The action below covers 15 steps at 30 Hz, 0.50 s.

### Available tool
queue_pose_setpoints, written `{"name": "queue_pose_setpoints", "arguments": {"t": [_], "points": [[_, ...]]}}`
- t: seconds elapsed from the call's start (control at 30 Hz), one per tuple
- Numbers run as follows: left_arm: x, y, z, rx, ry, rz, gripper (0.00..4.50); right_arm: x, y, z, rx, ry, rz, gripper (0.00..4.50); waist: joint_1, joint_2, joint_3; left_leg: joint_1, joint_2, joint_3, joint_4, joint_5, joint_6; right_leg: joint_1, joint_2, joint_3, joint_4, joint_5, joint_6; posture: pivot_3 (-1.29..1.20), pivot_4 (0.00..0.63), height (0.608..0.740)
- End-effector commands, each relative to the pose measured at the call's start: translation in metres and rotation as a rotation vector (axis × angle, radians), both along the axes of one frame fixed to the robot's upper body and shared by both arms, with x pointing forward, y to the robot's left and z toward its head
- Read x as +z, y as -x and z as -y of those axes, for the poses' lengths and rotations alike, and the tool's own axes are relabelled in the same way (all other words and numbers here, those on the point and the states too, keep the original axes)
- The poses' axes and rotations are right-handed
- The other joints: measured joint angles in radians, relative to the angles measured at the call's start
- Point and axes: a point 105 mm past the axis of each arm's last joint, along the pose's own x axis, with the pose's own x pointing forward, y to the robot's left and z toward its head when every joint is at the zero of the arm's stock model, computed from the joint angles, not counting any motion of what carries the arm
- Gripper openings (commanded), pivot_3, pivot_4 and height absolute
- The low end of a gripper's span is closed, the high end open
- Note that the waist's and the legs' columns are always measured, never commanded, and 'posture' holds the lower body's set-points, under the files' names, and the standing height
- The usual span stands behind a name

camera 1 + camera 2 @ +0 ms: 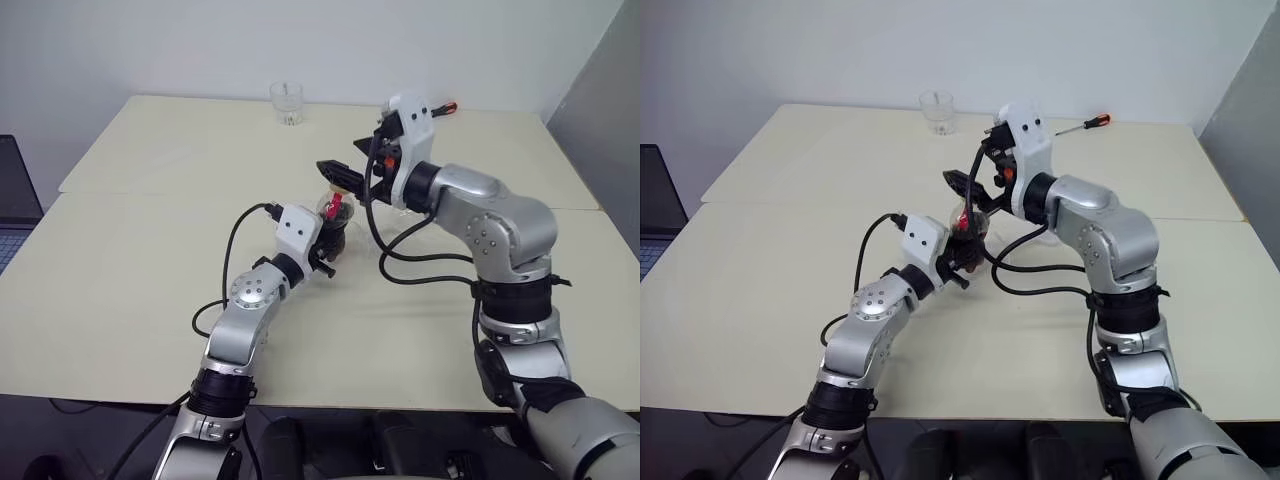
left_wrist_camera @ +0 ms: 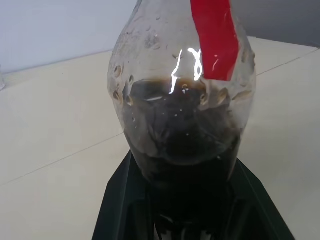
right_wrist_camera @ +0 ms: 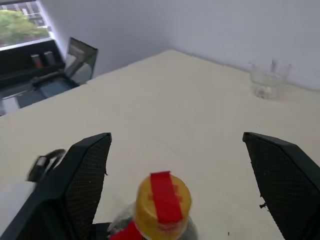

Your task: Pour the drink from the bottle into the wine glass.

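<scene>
My left gripper [image 1: 334, 240] is shut on the lower body of the bottle [image 1: 333, 221], holding it upright just above the table. The left wrist view shows the bottle [image 2: 185, 125] close up. Its red label strip runs down the side and the dark drink [image 2: 185, 155] fills the bottom half. The yellowish cap [image 3: 162, 200], crossed by red tape, is still on the neck. My right gripper [image 1: 350, 165] hovers open just above and behind the cap, its two black fingers [image 3: 85, 170] spread wide to either side without touching it. The wine glass is hidden.
A short clear tumbler [image 1: 287, 103] stands at the far edge of the cream table [image 1: 150, 270]. A red-handled screwdriver [image 1: 1085, 124] lies at the back right. Black cables loop beside both wrists. A dark laptop [image 1: 15, 200] sits off the table's left side.
</scene>
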Motion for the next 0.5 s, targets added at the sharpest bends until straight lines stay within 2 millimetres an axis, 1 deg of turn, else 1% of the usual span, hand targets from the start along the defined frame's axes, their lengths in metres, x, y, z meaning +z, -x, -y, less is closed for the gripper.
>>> {"name": "queue_pose_setpoints", "arguments": {"t": [0.03, 0.13, 0.27, 0.4, 0.5], "points": [[0.02, 0.001, 0.007, -0.025, 0.013, 0.08, 0.95, 0.016, 0.002, 0.0, -0.042, -0.042, 0.048, 4.5, 0.0, 0.0, 0.0, 0.0, 0.0, 0.0, 0.0, 0.0, 0.0, 0.0, 0.0, 0.0, 0.0, 0.0, 0.0, 0.0, 0.15, 0.74], [0.02, 0.001, 0.007, -0.027, 0.012, 0.082, 0.95, 0.013, -0.003, -0.004, -0.08, -0.079, 0.026, 4.5, -0.001, 0.0, 0.0, 0.0, 0.0, 0.0, 0.0, 0.0, 0.0, 0.0, 0.001, -0.001, 0.0, 0.0, 0.0, 0.0, 0.15, 0.74], [0.02, 0.001, 0.007, -0.026, 0.014, 0.082, 0.95, 0.016, -0.006, -0.007, -0.095, -0.111, 0.02, 4.5, 0.0, 0.0, 0.0, 0.0, 0.001, -0.001, 0.0, 0.0, 0.0, 0.0, 0.001, -0.001, 0.0, 0.0, 0.0, 0.0, 0.15, 0.74], [0.019, 0.001, 0.006, -0.024, 0.014, 0.083, 0.95, 0.008, -0.012, -0.008, -0.113, -0.113, 0.005, 4.5, 0.0, 0.0, 0.0, -0.001, 0.0, -0.001, 0.0, 0.0, 0.0, 0.0, 0.001, -0.001, 0.0, 0.0, 0.0, 0.0, 0.15, 0.74], [0.019, 0.001, 0.006, -0.022, 0.013, 0.084, 0.95, 0.006, -0.018, -0.006, -0.134, -0.124, -0.002, 4.5, 0.0, 0.0, 0.0, -0.001, 0.0, -0.001, 0.0, 0.0, 0.0, 0.0, 0.001, -0.001, 0.0, 0.0, 0.0, 0.0, 0.15, 0.74]]}}
